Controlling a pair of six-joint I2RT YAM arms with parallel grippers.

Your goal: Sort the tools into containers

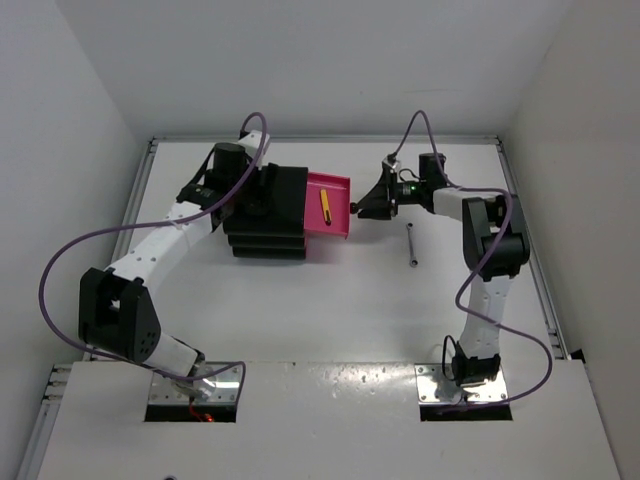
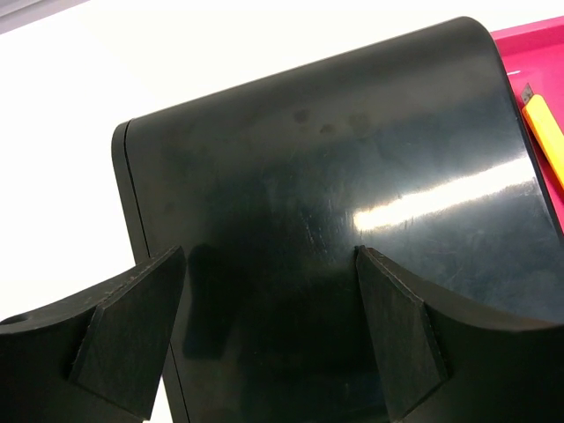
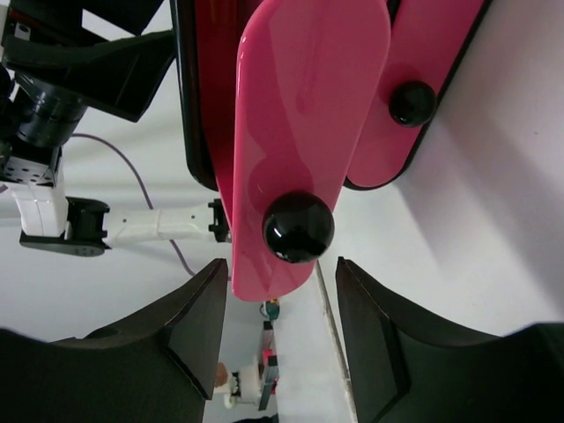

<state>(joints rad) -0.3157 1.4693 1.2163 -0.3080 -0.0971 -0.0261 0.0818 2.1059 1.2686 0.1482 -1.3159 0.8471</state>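
**Top view.** A black three-tier drawer unit (image 1: 268,215) stands left of centre on the white desk (image 1: 350,310). Its top drawer (image 1: 341,222), shallow and magenta-pink, is pulled out to the right, and the yellow cutter (image 1: 325,206) lies inside it. A thin silver wrench (image 1: 411,245) lies on the desk further right, apart from the unit. The left arm (image 1: 165,240) reaches over the unit's top. The right arm (image 1: 487,300) faces the open drawer's front.

**Left wrist view.** The unit's glossy black top fills the view. The jaws stand wide over it and hold nothing. One finger (image 2: 132,339) lies past the unit's edge, and contact cannot be told.

**Right wrist view only.** A round black knob (image 3: 298,227) sits on the pink front, just beyond the parted jaws and ungripped. A second drawer (image 3: 432,44) lies beside it.
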